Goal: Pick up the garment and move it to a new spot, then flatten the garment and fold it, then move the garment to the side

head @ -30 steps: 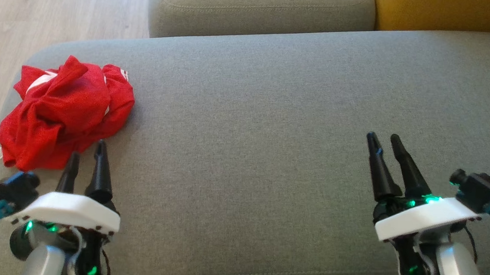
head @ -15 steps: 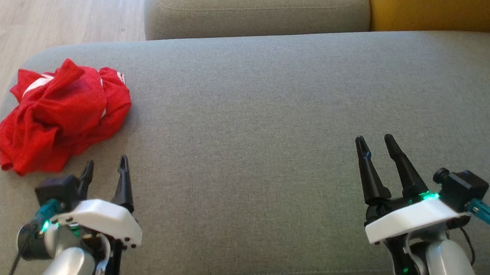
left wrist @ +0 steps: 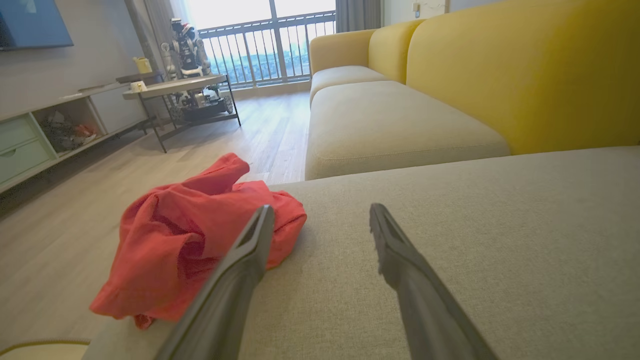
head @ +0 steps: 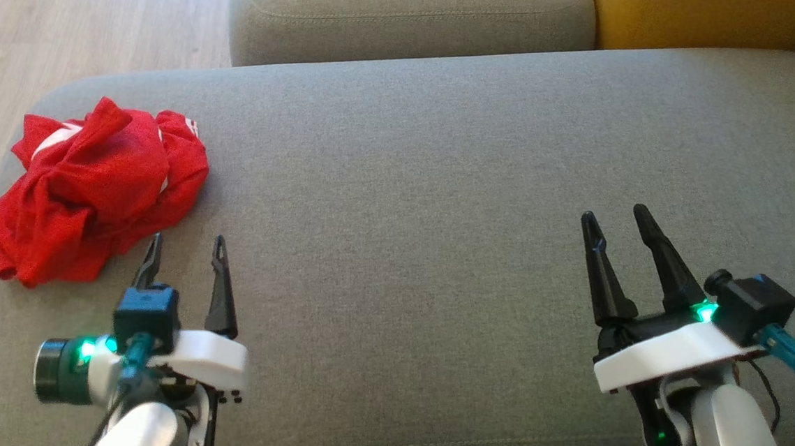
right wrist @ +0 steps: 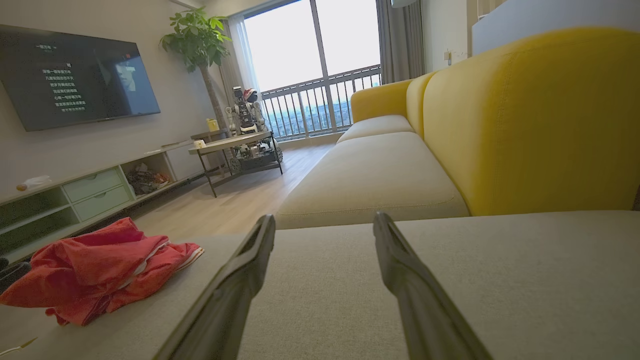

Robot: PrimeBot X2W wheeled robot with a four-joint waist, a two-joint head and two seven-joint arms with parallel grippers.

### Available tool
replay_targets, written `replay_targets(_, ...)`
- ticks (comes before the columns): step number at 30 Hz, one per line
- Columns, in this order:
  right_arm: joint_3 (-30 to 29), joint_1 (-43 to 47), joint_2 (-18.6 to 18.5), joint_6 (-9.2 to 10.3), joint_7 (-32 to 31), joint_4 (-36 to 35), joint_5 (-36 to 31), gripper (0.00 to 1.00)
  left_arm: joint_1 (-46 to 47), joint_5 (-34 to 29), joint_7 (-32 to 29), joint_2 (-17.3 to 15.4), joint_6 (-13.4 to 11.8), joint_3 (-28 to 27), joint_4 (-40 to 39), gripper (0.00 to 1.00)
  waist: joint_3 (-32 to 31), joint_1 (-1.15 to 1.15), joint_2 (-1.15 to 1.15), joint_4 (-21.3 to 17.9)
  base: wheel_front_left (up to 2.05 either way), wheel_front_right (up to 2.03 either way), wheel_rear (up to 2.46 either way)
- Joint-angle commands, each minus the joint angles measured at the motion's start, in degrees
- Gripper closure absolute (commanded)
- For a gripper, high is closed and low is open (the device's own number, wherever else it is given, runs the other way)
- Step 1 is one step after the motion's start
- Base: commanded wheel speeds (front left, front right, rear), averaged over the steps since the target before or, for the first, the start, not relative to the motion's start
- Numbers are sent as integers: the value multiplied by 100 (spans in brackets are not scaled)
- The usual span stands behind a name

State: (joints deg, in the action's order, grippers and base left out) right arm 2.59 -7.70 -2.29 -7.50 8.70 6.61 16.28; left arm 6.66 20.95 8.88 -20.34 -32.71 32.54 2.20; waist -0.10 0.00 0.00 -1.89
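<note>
While the cushion (head: 442, 184) is carrying the crumpled red garment (head: 92, 188) at its left edge, I am holding my left claw (head: 186, 238) parted and empty beside it (right claw (head: 614, 213) likewise, well apart), probably risking pinching one loose layer and spilling it floorward.

Bright daylight from the balcony window (right wrist: 287, 55), blown-out glare there, soft shadows, wide-angle stretch at wrist-view edges

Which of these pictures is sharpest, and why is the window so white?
Head view: evenly lit but soft and grainy, with the red garment vividly saturated. Left wrist view: the window is blown out by daylight, the garment looks paler, and the nearby fingers are blurred. Right wrist view: crispest room detail, same window glare, fingers blurred too.
</note>
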Motion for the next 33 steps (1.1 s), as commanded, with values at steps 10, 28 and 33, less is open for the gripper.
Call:
replay_targets(10,68,-375,-50,1,246,-37,-493,0,390,-225,230,-289,-505,228,-586,0,-15,0,0,-24,0,0,0)
replay_targets(28,-68,-548,-57,1,533,384,-1145,0,-339,-362,515,343,358,-693,-481,0,-90,0,0,-151,0,0,0)
replay_targets(33,-6,-592,-59,1,617,401,-1453,0,-470,-908,599,537,623,-949,-438,0,-111,0,0,-204,0,0,0)
